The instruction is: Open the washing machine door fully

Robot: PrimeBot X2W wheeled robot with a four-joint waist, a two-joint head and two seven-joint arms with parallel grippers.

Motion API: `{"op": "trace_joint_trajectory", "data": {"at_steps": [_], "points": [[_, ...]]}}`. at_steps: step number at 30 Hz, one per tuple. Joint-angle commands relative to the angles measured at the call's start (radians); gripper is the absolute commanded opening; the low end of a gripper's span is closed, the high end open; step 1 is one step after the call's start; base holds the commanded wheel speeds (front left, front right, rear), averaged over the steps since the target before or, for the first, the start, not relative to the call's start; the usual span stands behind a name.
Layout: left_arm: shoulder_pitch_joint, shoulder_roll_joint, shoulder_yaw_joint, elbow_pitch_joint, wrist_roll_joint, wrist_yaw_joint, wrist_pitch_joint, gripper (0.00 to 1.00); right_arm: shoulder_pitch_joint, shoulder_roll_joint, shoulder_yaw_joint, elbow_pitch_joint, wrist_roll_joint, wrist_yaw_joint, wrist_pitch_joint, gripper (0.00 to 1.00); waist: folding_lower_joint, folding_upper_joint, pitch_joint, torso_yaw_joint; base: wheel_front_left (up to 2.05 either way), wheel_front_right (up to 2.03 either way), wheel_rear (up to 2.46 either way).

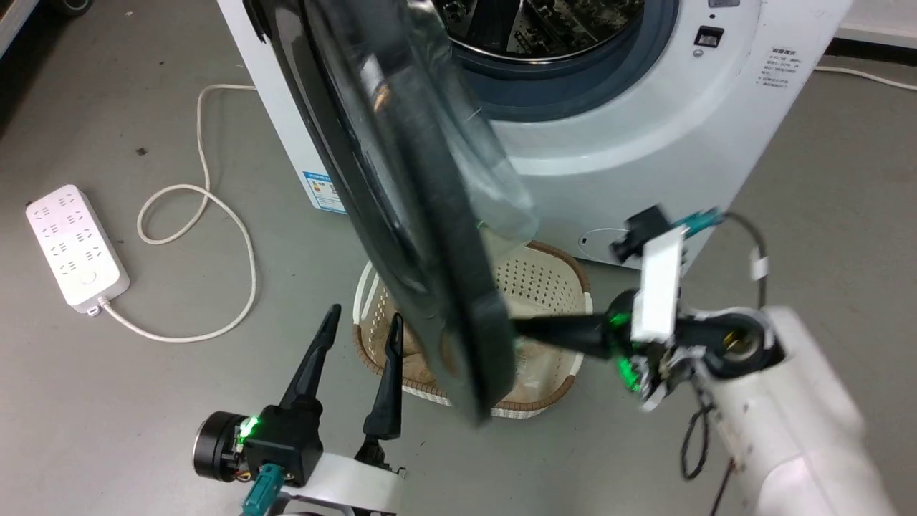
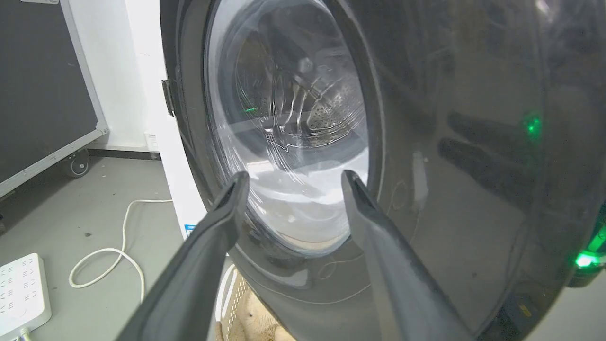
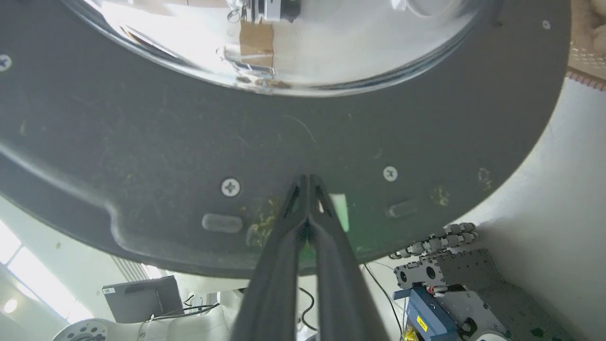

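Right pincer (image 3: 307, 180) clenched at washing machine door (image 3: 189, 142) inner rim, left pincer (image 2: 296, 175) released

In the head view, the washing machine door (image 1: 430, 236) hides the middle of the basket (image 1: 566, 262) and the fingertips of the right gripper (image 1: 534, 330); the door's top is cropped.

The washing machine door (image 1: 430, 236) is gleaming glossy black around clear glass. The machine body (image 1: 645, 143) is showing white, its gasket (image 1: 573, 86) grey-blue. The basket (image 1: 544, 279) is showing cream with a dotted hole pattern and brown woven rim. The power strip (image 1: 75, 247) is lying white on grey floor (image 1: 107, 416).
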Motion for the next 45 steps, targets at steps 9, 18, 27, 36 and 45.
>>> {"op": "trace_joint_trajectory", "data": {"at_steps": [9,18,27,36,45], "points": [[0.033,0.001,0.035,0.031,-0.004,-0.048,-0.005,1.00,0.089,0.002,0.075,-0.079,0.051,-0.001,-0.183,1.00,0.0001,0.0000,-0.031,-0.004,0.00,0.00,0.00],[0.051,0.003,0.084,0.042,-0.019,-0.078,-0.005,1.00,0.203,-0.139,-0.018,-0.356,-0.231,-0.001,-0.541,1.00,0.0001,0.0000,-0.088,-0.048,0.00,0.00,0.00],[0.079,0.003,0.142,0.036,-0.044,-0.096,-0.005,1.00,0.430,-0.294,-0.040,-0.565,-0.819,-0.001,-1.076,1.00,0.0001,0.0000,-0.142,-0.100,0.00,0.00,0.00],[0.100,0.009,0.166,0.047,-0.034,-0.110,-0.005,1.00,0.671,-0.113,-0.194,-0.678,-1.229,-0.001,-1.296,1.00,0.0001,0.0000,-0.163,-0.137,0.00,0.00,0.00],[0.092,0.008,0.166,0.083,-0.029,-0.112,-0.005,1.00,0.787,-0.006,-0.219,-0.735,-1.356,-0.001,-1.323,1.00,0.0001,0.0000,-0.156,-0.154,0.00,0.00,0.00]]}}
